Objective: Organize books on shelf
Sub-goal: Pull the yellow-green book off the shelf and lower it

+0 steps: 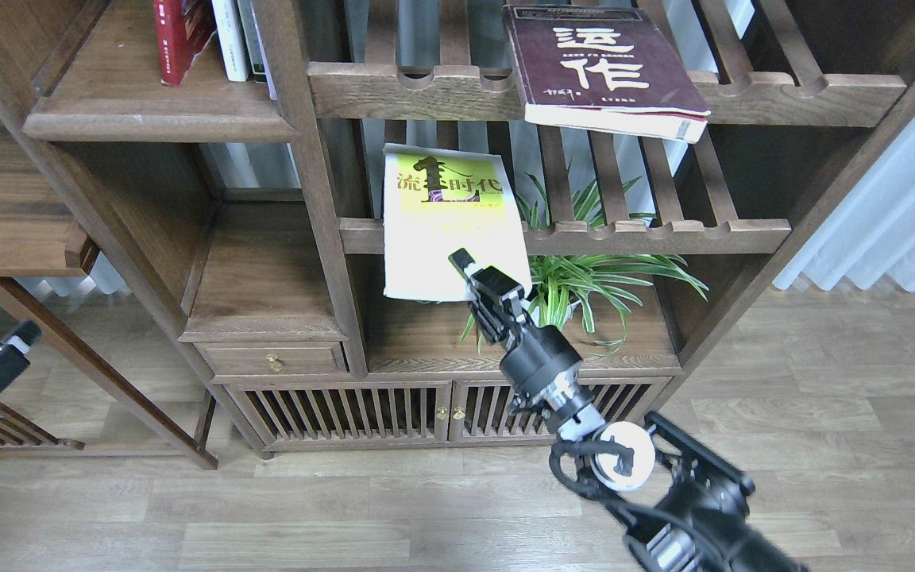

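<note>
Reaching up from the floor side, the right gripper [465,266] had its fingers at the lower edge of the lime-yellow book [448,218], which overhung a slatted rack [664,234]; whether they pinched it I could not tell. A thin, glossy paperback like that would probably sag and slip unless taken near the spine. The maroon book [604,67] jutted from the upper rack, looking heavier. The plank shelf [148,111] upper left held upright volumes, with bare wood left of them. The left gripper [17,338] waited low, unreadable.
</note>
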Tool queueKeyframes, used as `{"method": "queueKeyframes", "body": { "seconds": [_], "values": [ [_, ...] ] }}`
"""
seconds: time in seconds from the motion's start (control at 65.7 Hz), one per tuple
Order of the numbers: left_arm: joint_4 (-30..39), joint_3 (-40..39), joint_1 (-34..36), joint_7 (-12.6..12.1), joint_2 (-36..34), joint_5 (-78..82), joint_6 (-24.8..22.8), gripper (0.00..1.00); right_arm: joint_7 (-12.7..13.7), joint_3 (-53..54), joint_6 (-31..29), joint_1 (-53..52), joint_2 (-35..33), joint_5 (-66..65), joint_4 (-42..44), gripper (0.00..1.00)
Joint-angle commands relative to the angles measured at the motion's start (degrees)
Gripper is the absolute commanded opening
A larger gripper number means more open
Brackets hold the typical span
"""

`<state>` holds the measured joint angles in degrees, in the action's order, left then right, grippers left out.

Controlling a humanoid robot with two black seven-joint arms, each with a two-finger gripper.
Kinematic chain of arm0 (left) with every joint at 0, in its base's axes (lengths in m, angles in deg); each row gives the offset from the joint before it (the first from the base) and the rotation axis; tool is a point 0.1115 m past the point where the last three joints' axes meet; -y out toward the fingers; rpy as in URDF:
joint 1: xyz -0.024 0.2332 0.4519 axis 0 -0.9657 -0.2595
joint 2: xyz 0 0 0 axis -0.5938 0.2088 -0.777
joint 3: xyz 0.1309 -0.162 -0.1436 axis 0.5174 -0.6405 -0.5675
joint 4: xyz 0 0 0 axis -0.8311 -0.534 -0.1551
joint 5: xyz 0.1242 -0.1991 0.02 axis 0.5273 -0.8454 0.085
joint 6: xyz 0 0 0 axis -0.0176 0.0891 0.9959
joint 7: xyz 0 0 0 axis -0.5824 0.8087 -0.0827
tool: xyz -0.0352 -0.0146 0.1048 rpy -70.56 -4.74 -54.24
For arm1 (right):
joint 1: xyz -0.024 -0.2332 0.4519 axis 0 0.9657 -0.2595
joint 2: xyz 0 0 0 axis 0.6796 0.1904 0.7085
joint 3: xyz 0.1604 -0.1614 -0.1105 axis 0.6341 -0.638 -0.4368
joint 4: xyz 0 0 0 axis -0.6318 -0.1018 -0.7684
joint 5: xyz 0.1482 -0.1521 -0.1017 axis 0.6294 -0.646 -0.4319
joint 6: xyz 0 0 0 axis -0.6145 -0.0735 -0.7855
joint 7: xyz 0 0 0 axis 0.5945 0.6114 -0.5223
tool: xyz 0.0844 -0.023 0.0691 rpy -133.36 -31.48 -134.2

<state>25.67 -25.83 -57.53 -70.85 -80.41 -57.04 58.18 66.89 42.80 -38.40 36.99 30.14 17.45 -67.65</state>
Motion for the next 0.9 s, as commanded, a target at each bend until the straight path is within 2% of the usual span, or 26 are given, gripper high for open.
{"method": "queueKeyframes", "body": {
  "seconds": [0.0,0.152,0.274,0.35,0.365,0.457,0.639,0.746,0.883],
  "values": [
    [-1.7,0.9,0.0,0.4,3.4,-0.6,0.0,1.00,1.6,0.6,-1.4,6.3,-2.0,-0.4,-2.8,0.05],
    [-6.5,7.6,0.4,-0.2,5.8,-7.1,0.0,1.00,5.2,0.8,-1.4,14.8,-4.6,-3.1,-3.1,0.05],
    [-7.1,13.5,0.4,0.3,5.9,-15.1,0.0,1.00,8.3,0.6,-1.4,18.9,-4.8,-3.3,-3.0,0.05],
    [-7.1,18.8,0.8,0.2,6.2,-23.6,0.0,1.00,10.5,0.1,-1.4,21.1,-4.7,-3.3,-2.8,0.05],
    [-6.3,23.9,1.4,0.1,6.3,-30.6,0.0,1.00,11.4,-0.4,-1.4,22.1,-4.7,-3.3,-2.6,0.05],
    [-4.7,32.3,2.5,0.0,5.3,-40.1,0.0,1.00,12.9,-2.0,-1.4,22.5,-4.5,-3.2,-2.1,0.05],
    [-1.9,44.5,5.1,0.9,1.9,-49.6,0.0,1.00,18.3,-6.0,-1.4,22.5,-4.0,-2.5,-1.3,0.05],
    [-1.6,52.4,8.3,1.6,0.2,-53.1,0.0,1.00,19.1,-8.0,-1.4,21.8,-3.0,-1.7,-0.9,0.05],
    [0.3,60.3,11.1,3.9,-0.9,-53.2,0.0,1.00,19.5,-9.5,-1.4,20.0,-0.7,-1.0,-0.1,0.05]
  ]
}}
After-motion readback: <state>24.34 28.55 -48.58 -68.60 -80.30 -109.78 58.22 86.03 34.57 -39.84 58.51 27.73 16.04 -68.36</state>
